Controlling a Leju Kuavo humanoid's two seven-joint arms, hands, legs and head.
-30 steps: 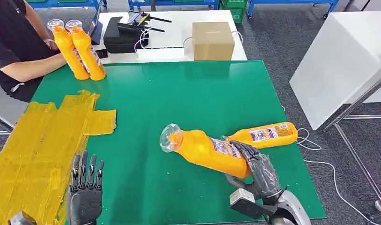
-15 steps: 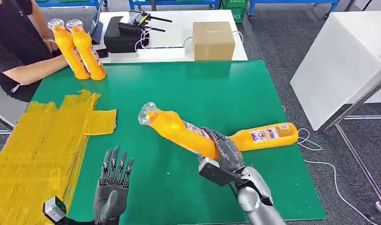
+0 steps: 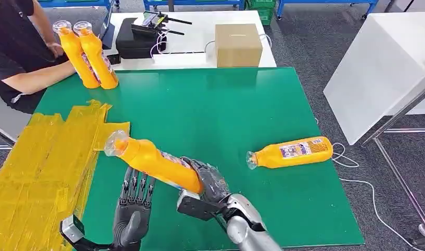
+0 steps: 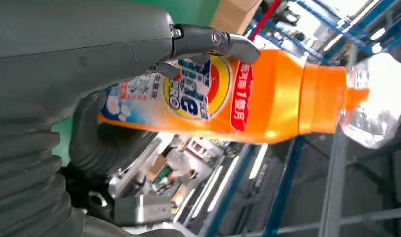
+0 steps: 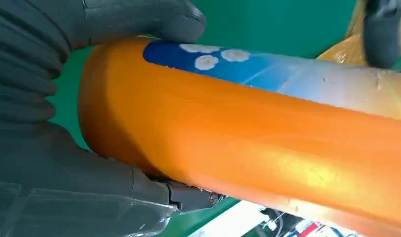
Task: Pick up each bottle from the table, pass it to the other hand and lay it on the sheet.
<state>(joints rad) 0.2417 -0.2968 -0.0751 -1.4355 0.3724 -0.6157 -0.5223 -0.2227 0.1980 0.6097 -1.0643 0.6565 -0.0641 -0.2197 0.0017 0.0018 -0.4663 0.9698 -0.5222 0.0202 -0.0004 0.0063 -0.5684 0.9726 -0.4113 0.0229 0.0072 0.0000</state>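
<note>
Right robot hand gripping an orange bottle by its base (clear cap toward 10 o'clock), raised over the green bench beside the yellow sheet. Left robot hand, fingers spread and empty, just beneath the bottle. Second bottle lies at 3 o'clock.

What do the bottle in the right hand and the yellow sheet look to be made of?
Held bottle: likely glossy orange plastic, judging by the soft highlights along its body in the right wrist view; it has a clear, see-through cap and a printed label.
Yellow sheet: seemingly overlapping strips of tape or thin film, going by the visible seams, wrinkles and ragged stepped edge. The exact material is uncertain.
</note>
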